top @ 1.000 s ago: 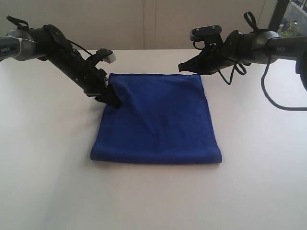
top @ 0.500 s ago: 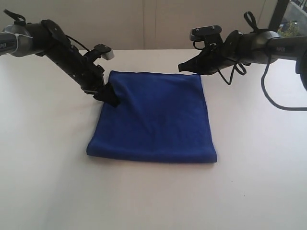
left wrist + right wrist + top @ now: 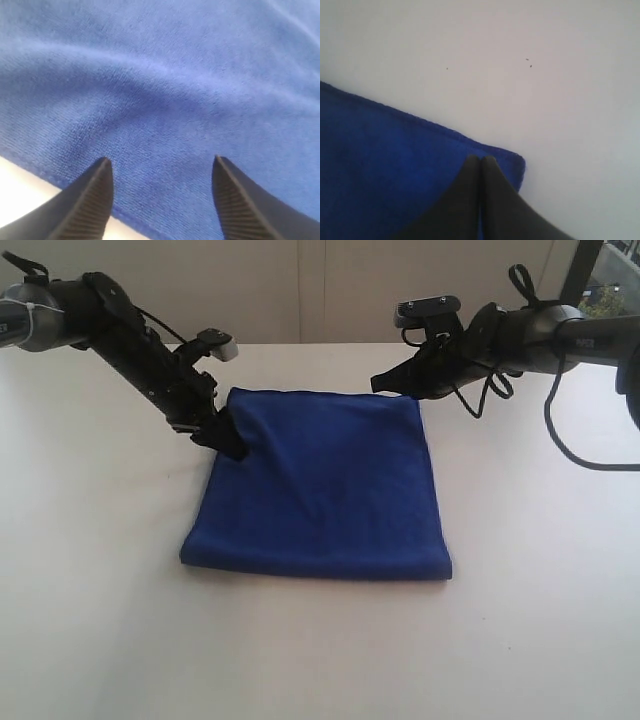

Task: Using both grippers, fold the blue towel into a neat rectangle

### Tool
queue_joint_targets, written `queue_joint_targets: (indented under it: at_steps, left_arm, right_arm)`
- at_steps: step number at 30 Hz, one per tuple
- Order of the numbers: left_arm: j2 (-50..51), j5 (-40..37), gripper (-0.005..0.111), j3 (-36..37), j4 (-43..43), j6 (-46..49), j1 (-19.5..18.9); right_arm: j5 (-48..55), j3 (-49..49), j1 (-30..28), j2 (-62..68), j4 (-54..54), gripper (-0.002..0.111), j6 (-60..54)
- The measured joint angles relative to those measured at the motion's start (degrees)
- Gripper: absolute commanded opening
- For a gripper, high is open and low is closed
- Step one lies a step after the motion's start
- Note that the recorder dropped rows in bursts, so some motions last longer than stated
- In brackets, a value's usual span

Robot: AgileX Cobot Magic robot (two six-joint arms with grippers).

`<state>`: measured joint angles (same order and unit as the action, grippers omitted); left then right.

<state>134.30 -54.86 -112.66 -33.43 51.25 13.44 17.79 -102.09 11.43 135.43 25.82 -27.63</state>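
Observation:
The blue towel (image 3: pixel 320 480) lies folded in a rough square on the white table (image 3: pixel 100 620), with a soft crease running from its far left corner. My left gripper (image 3: pixel 232 445) is down at that corner's left edge, open. In the left wrist view its two fingers straddle the towel (image 3: pixel 175 75) near the hem, and nothing sits between them at the left gripper (image 3: pixel 161 160). My right gripper (image 3: pixel 380 382) hovers just over the far right corner, shut with nothing in it. The right wrist view shows the right gripper (image 3: pixel 481 158) above the towel's corner (image 3: pixel 380 165).
Bare white tabletop (image 3: pixel 520 60) surrounds the towel on all sides. A pale wall stands behind the table's far edge (image 3: pixel 310 344). Black cables (image 3: pixel 560 440) hang from the right arm over the table.
The left gripper has opened wide and let the towel's edge drop. The left arm drew back a little, and the towel's near edge shifted slightly left and away. The right arm stayed put.

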Motion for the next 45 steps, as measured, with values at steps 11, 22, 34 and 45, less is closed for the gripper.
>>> queue_joint_targets:
  at_steps: [11, 22, 34, 45]
  left_arm:
    - [-0.8, -0.8, 0.009, 0.7, -2.2, 0.0, 0.0]
    - [2.3, -1.9, 0.0, 1.5, -2.2, 1.2, 0.0]
    - [2.3, -2.1, 0.0, 1.5, -2.2, 1.4, 0.0]
    - [2.3, -2.1, 0.0, 1.5, -2.2, 1.4, 0.0]
  right_arm:
    - [-2.5, 0.0, 0.1, 0.7, 0.0, 0.0, 0.0]
    - [-6.5, 0.0, 0.1, 4.2, 0.0, 0.0, 0.0]
    - [-7.1, 0.0, -1.8, 4.3, 0.2, 0.0, 0.0]
    - [-6.5, 0.0, -1.8, 4.0, 0.2, 0.0, 0.0]
